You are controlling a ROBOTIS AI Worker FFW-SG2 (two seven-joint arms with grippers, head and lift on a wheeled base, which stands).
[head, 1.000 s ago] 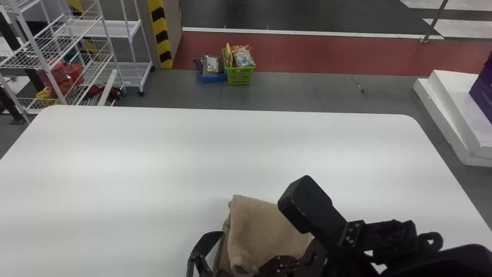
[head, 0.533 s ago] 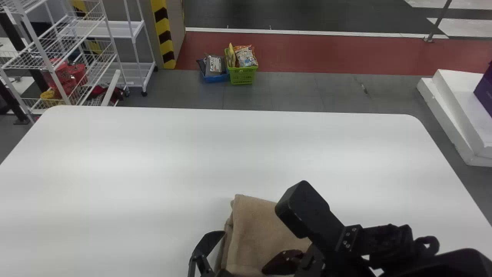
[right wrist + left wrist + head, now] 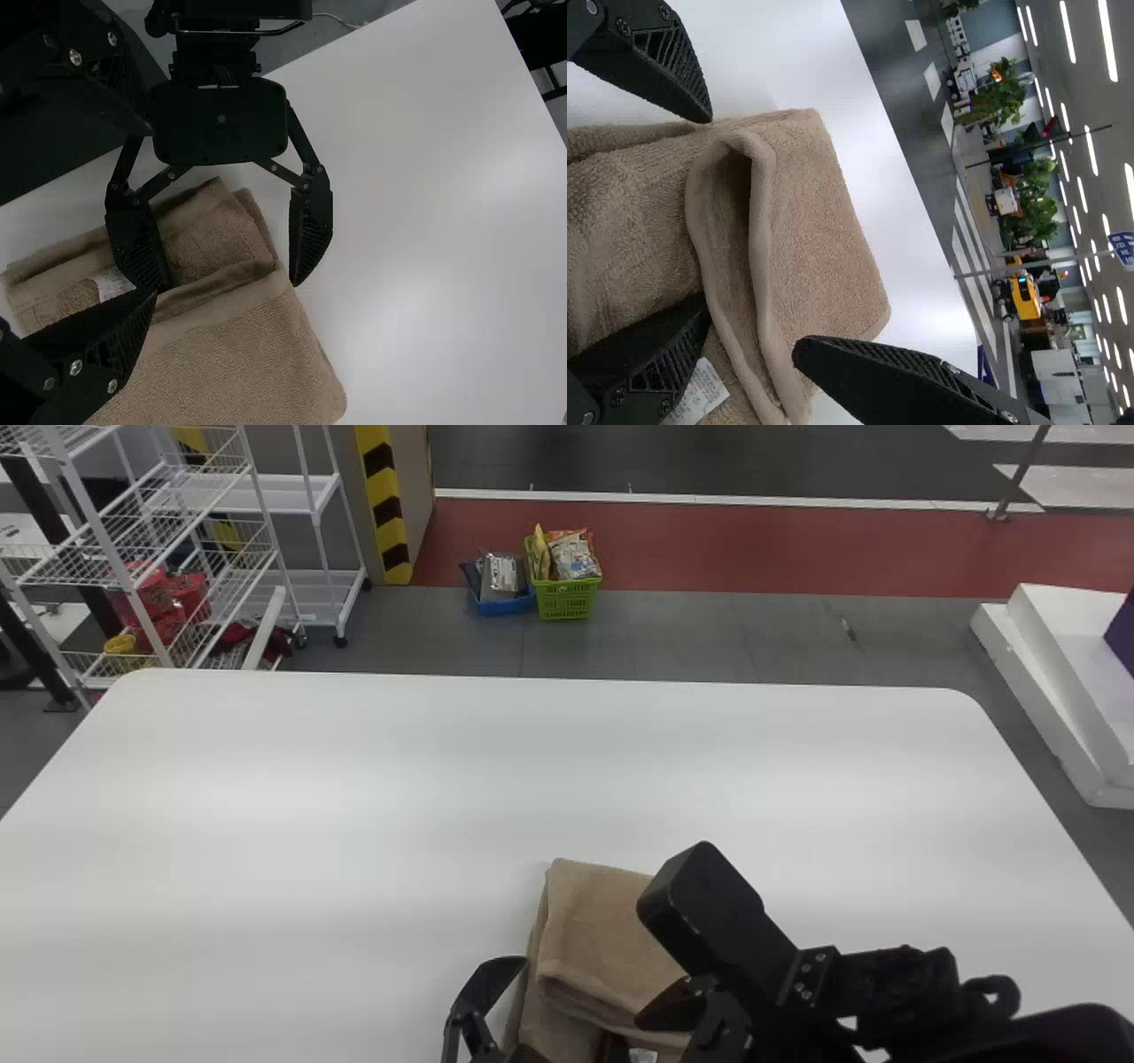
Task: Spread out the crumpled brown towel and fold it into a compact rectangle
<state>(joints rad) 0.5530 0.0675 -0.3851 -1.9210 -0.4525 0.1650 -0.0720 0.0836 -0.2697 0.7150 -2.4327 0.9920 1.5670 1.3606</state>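
In the head view we have the towel (image 3: 594, 943) at the near side of the white table (image 3: 354, 824), already in layers with a rolled edge across the top, and the right arm (image 3: 735, 930) leaning over it from our right. We would call this late in the folding, with squaring up and pressing still to do. In the left wrist view the left gripper (image 3: 706, 208) has its fingers well apart, with the towel's curled fold rising in a loop beside them and a pale label (image 3: 700, 391) near the lower one. The cloth looks like soft, thick terry: light, grippy rather than slippery, nothing to break, but floppy enough that a thin pinch would likely drag one layer off the others. We'd take the loop through its full thickness near the corner, then lay it down and smooth it outward. In the right wrist view the right gripper (image 3: 152, 212) is spread too, its lower finger over the towel by the label; facing it, the left gripper has one finger over the cloth and one just beside its edge. With both so close, we should let one pin the lower layers while the other pulls, and mind that they don't knock together.
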